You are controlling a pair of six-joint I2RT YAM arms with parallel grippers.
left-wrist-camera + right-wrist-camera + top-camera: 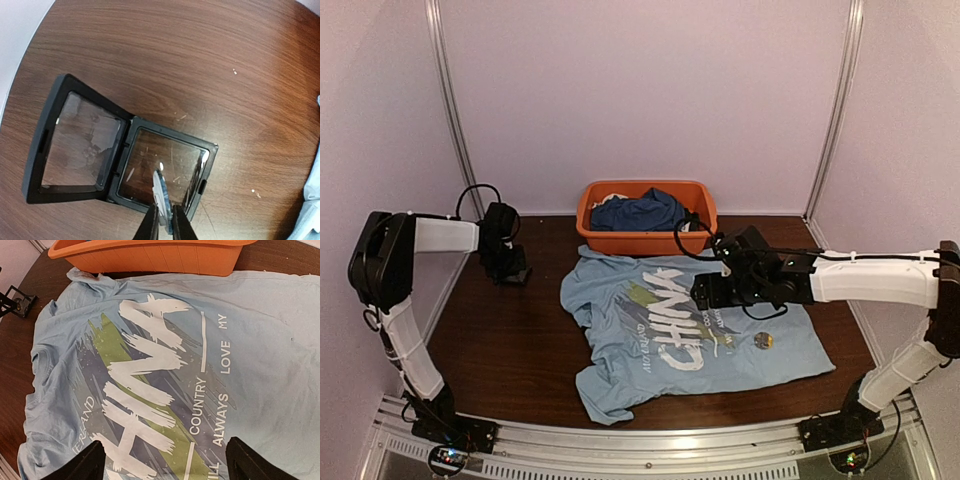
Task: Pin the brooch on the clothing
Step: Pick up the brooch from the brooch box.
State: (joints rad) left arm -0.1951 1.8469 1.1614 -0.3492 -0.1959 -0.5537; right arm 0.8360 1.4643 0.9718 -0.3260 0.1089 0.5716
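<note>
From where I stand, the left gripper [164, 211] is down at the far left of the brown table [510, 350], right over a small black case [126, 155] that lies flat with its lid thrown open, both halves showing clear windows. Its two fingers are pinched nearly together on the brooch [161, 187], a thin silvery disc standing on edge between the tips, just above the right-hand half of the case; I cannot tell whether its lower rim touches the window. The light blue shirt [620, 385] is spread flat in the middle of the table, print side up, well apart from the case. Its big white "CHINA" lettering runs slantwise across the chest. The right gripper [703, 292] hangs over the upper right part of that print with its jaws spread wide and nothing between them; in the wrist view the two dark fingertips [92, 462] sit far apart at the bottom edge, with the shirt below them. A second small round disc [763, 341], dull gold, lies on the cloth to the right of the print, near the hem side. Behind the shirt, touching its top edge, sits an orange basin [620, 240] with a dark blue garment [640, 212] bundled inside.
</note>
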